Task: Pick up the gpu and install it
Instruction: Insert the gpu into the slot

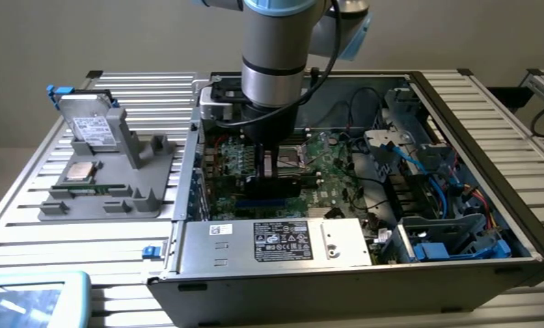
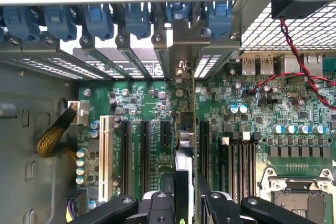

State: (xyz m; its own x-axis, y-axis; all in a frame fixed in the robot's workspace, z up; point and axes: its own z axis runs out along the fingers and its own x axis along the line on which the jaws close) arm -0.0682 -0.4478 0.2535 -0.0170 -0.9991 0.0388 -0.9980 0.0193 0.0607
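Soft, diffuse light leaves the slatted table [image 1: 35,225] pale and almost shadowless in the exterior view, the open case's [image 1: 345,287] interior dimmer and the gpu [image 1: 274,188] a near-black patch — while in the wrist view glare whitens the vent slots [image 2: 210,65], though the motherboard [image 2: 236,129] is evenly lit.

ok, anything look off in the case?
Nothing stands out. The end effector grips the gpu upright over the motherboard slots, in line with them. The red and black wire lies clear of it.
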